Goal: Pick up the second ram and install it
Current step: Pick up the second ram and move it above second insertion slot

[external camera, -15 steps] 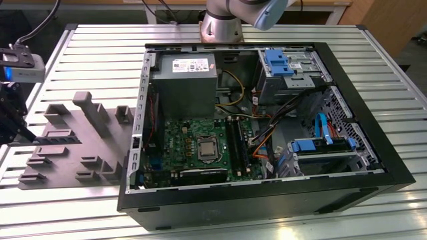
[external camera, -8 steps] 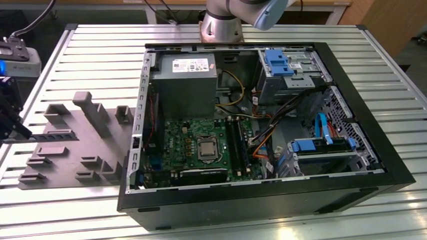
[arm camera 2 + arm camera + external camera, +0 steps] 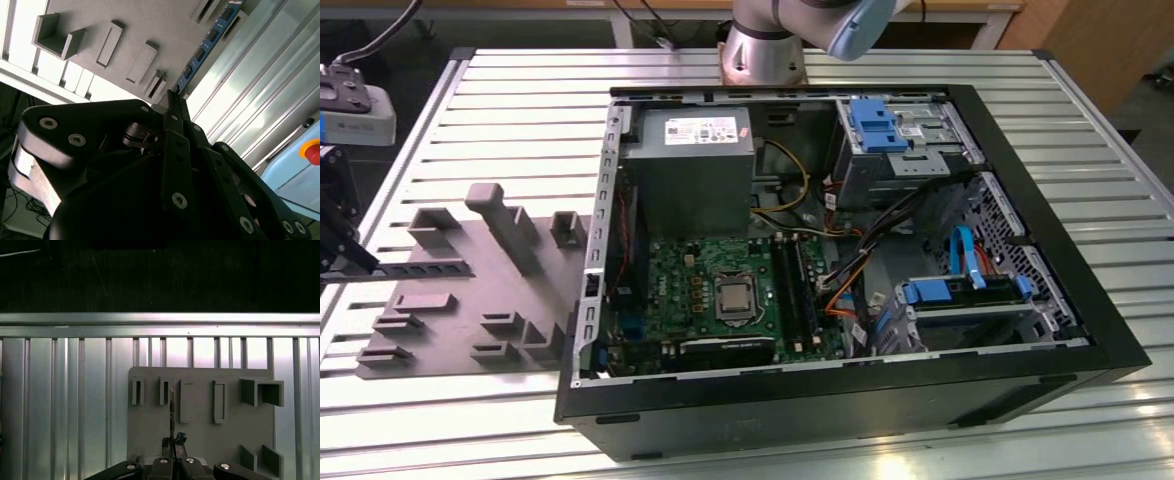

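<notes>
1. The second ram [image 3: 207, 42], a dark-blue stick with a row of black chips, stands on its long edge over the grey holder tray [image 3: 150, 20], beside the tray's narrow slots. I cannot tell whether it has cleared those slots.
2. The gripper [image 3: 172, 97] is drawn narrow and pinches the flat faces at one end of the stick. This probably leaves the long contact edge free.
3. In the first wrist view the second ram [image 3: 171, 410] shows edge-on, pointing straight out from the gripper [image 3: 171, 442] and parallel to the tray's slots.
4. In the exterior view the second ram [image 3: 414, 268] is over the tray at the exterior view's left, well apart from the open computer case [image 3: 854, 400].
5. The case lies on its side on the slatted table [image 3: 507, 100], so the black memory slots [image 3: 790, 285] on the motherboard face upward for reach from above.
</notes>
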Action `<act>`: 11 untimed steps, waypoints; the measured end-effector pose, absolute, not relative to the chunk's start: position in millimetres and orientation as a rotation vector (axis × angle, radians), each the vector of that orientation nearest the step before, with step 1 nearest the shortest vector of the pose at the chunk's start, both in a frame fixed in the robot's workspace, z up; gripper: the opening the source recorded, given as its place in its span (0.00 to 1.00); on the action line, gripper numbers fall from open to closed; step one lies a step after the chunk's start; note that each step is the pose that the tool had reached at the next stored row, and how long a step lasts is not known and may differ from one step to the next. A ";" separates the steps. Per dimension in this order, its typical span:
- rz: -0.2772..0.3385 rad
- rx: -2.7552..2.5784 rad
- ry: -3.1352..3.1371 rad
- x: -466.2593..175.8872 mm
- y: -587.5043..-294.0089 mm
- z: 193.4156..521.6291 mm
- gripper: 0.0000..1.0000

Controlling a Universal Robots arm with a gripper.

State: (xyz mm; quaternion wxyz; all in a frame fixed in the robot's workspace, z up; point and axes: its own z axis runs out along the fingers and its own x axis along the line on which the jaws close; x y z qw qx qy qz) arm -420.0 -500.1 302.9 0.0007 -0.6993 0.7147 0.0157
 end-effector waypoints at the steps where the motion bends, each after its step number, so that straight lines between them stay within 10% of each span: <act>1: 0.049 -2.196 2.244 -420.0 -500.1 303.9 0.11; 11: 0.050 -2.196 2.244 -420.0 -500.0 318.5 0.11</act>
